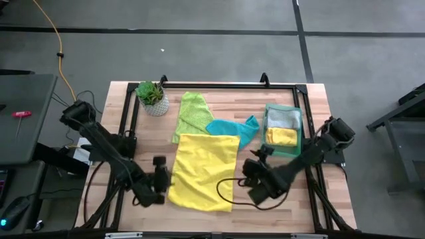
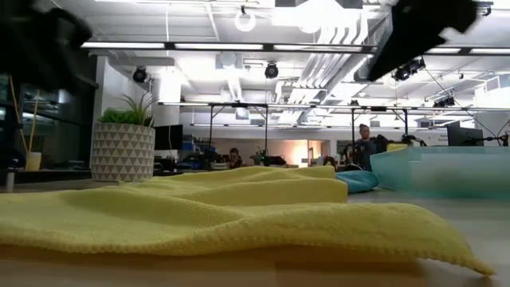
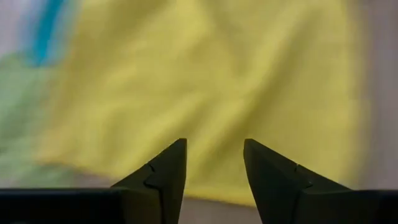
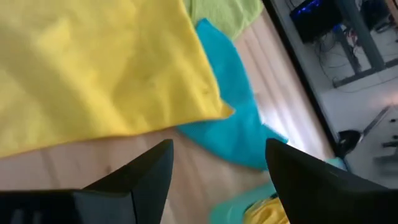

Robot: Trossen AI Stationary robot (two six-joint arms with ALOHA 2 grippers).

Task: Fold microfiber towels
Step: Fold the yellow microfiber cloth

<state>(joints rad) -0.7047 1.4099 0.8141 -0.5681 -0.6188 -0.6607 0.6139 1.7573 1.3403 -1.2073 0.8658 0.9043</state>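
- Now the left gripper (image 1: 161, 174) is closing and empty, just beside the yellow towel (image 1: 202, 170).
- The right gripper (image 1: 249, 169) is spread wide, empty too.
- The yellow towel is laid flat on the table (image 1: 312, 133), over the teal towel (image 1: 234, 127) and lime green towel (image 1: 192, 113).

Yellow towel (image 1: 203, 171), plain bright yellow, lies centre frame on the counter (image 1: 312, 106), which is pale blond wood with visible plank grain. Lime green towel (image 1: 191, 114) sits above it, upper centre. Teal blue towel (image 1: 234, 127) shows right of centre. Tray (image 1: 269, 114) at right is translucent green, with a grey-white cloth (image 1: 284, 118) and a yellow cloth (image 1: 283, 137) inside. Plant (image 1: 149, 91) at upper left is green, in a white pot (image 2: 122, 151) patterned with grey triangles. Left fingers (image 3: 163, 179) and right fingers (image 4: 142, 177) are black. Floor (image 1: 199, 60) is grey with dark lines.
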